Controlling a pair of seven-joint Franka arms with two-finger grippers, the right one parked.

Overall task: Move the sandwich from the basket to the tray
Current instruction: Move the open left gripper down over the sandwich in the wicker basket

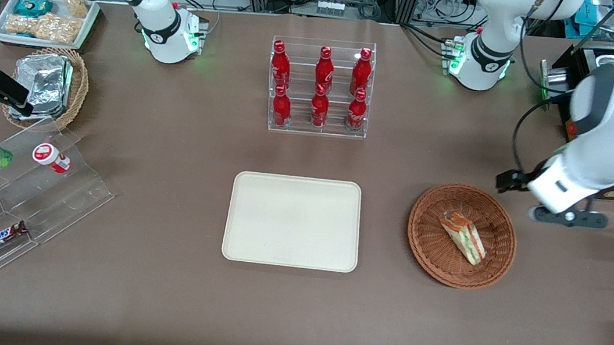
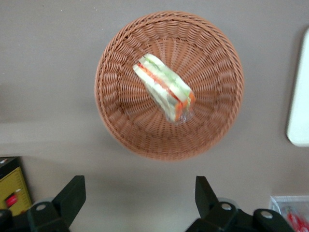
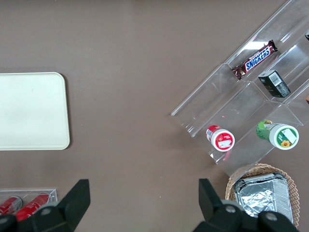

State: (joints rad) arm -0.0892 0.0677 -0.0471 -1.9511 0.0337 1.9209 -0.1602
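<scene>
The sandwich (image 1: 464, 236), a wrapped white-bread wedge with green and orange-red filling, lies in the reddish-brown wicker basket (image 1: 428, 234). Both also show in the left wrist view: the sandwich (image 2: 164, 87) lies near the middle of the basket (image 2: 116, 116). The cream tray (image 1: 294, 221) lies bare beside the basket, toward the parked arm's end; its edge shows in the left wrist view (image 2: 299, 96). My left gripper (image 1: 539, 192) hovers above the bare table just outside the basket's rim, farther from the front camera. In the left wrist view the gripper (image 2: 140, 200) is open wide and empty.
A clear rack of red bottles (image 1: 320, 86) stands farther from the front camera than the tray. A black box with a yellow panel (image 2: 12, 186) stands near the gripper. A clear stepped shelf with snacks (image 1: 4, 205) and a tan basket with foil packs (image 1: 45, 84) are toward the parked arm's end.
</scene>
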